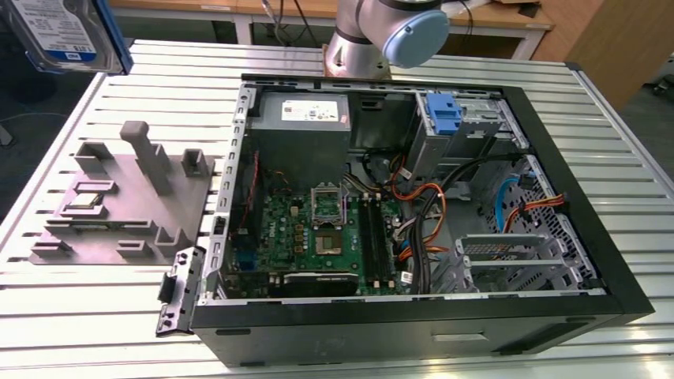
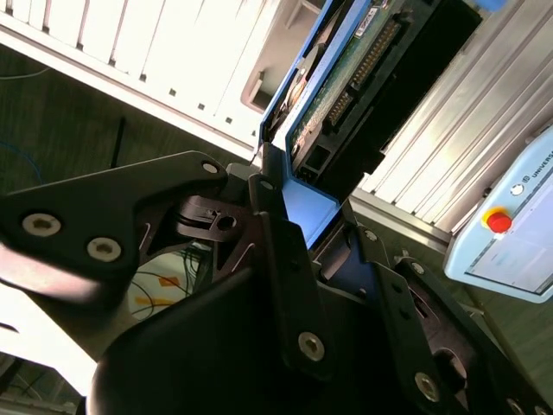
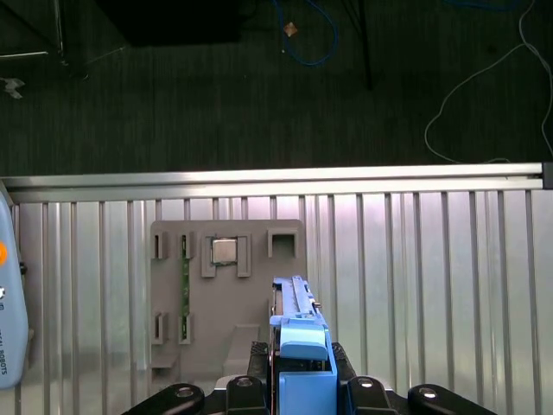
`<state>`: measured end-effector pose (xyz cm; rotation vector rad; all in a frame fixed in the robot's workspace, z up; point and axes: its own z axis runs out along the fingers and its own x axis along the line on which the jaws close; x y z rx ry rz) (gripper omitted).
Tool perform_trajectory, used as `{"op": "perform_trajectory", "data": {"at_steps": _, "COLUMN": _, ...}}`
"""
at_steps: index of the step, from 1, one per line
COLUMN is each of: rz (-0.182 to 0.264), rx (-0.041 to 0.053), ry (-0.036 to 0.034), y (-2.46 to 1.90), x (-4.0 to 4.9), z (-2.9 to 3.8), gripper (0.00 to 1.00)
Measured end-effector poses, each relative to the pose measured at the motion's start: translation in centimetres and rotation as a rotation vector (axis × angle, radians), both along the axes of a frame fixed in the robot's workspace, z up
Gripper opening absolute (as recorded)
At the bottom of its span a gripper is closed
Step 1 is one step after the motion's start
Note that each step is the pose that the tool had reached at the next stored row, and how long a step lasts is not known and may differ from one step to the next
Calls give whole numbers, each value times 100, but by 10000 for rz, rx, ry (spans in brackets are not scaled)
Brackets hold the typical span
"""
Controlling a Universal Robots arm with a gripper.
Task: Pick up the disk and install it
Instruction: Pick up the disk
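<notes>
On the bench [image 1: 106, 316] lies the open computer case [image 1: 421, 197]. My disk [image 1: 63, 35] hangs high in the air, well away from the case. I think it is hard, a bit heavy and easy to hurt, so its blue rails [image 3: 302, 341] are the place to hold. My end effector [image 3: 301, 373] is squeezed tight on them.
</notes>
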<state>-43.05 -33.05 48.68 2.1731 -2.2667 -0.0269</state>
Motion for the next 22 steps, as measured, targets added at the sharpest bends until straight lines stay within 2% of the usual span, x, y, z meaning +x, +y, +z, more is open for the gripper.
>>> {"op": "perform_trajectory", "data": {"at_steps": 12, "rz": 0, "rx": 0, "ry": 0, "y": 0, "x": 146, "z": 0, "gripper": 36}}
{"op": "perform_trajectory", "data": {"at_steps": 22, "rz": -1, "rx": 0, "ry": 1, "y": 0, "x": 175, "z": 0, "gripper": 36}}
